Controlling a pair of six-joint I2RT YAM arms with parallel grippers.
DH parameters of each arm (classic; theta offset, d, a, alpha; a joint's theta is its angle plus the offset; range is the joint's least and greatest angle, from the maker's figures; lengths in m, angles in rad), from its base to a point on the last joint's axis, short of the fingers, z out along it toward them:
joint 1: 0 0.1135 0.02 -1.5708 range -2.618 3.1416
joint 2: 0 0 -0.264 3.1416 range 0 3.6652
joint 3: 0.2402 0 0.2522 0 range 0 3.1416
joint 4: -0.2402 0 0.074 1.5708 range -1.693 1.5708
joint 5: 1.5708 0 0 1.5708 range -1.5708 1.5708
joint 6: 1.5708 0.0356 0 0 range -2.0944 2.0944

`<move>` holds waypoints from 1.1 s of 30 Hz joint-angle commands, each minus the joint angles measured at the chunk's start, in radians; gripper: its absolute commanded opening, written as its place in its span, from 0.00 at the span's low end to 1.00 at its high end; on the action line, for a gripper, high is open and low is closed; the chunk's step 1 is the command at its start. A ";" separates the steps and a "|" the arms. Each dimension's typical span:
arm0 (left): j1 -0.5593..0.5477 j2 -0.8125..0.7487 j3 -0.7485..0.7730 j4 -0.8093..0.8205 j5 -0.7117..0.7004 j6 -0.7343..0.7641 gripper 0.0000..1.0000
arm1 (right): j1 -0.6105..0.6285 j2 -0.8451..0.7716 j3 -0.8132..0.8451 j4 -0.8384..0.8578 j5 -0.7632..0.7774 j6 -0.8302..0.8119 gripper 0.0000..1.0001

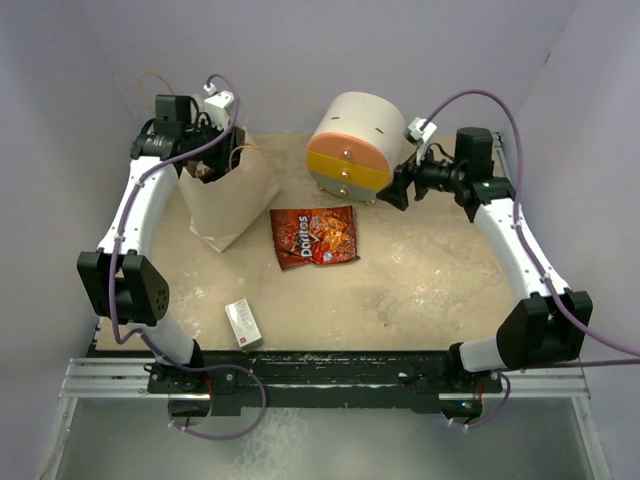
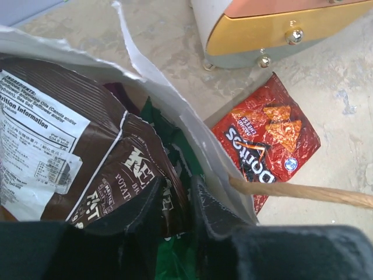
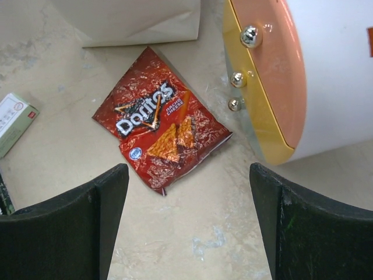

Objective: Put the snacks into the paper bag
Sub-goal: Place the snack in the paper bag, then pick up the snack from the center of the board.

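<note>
The cream paper bag (image 1: 228, 205) stands at the back left, and its white inner wall (image 2: 192, 125) shows in the left wrist view. My left gripper (image 1: 212, 160) is down in its mouth. A dark brown chip bag (image 2: 87, 151) lies inside over a green bag (image 2: 169, 256). The brown bag's lower edge sits in the gap between my left gripper's (image 2: 175, 186) parted fingers. A red Doritos bag (image 1: 315, 236) (image 2: 265, 140) (image 3: 160, 125) lies flat on the table beside the paper bag. Open and empty, my right gripper (image 1: 395, 188) (image 3: 189, 192) hovers right of it.
The round white-orange-yellow drawer unit (image 1: 350, 145) (image 3: 291, 70) stands at the back centre, close to my right gripper. A small white box (image 1: 243, 324) (image 3: 14, 119) lies near the front left edge. The bag's tan handle (image 2: 303, 191) crosses the left wrist view.
</note>
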 commanded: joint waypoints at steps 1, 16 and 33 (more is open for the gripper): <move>0.027 -0.054 0.060 0.040 0.033 -0.002 0.31 | 0.077 0.045 -0.012 0.107 0.088 -0.003 0.86; 0.089 -0.149 0.069 0.141 -0.096 -0.009 0.63 | 0.226 0.258 -0.128 0.198 0.325 0.017 0.87; 0.094 -0.331 0.006 0.252 -0.250 0.066 0.98 | 0.346 0.415 -0.207 0.234 0.436 0.053 0.91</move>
